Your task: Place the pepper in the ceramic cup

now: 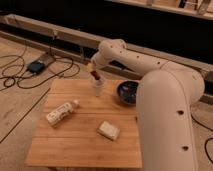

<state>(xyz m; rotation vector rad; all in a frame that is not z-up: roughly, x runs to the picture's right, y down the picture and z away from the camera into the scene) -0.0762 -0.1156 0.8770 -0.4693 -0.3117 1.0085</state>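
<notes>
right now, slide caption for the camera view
Pincer lowering the pepper into the ceramic cup on the wooden table.

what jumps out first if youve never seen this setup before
The big white robot arm fills the right side, reaching over the wooden table. Its gripper hangs right above the ceramic cup near the far edge, with the dark red pepper at the cup's rim. A dark bowl sits to the cup's right.

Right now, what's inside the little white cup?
The pepper's lower end dips into the cup, with the gripper just above the rim. The cup's wall hides the bottom, so anything deeper can't be seen.
</notes>
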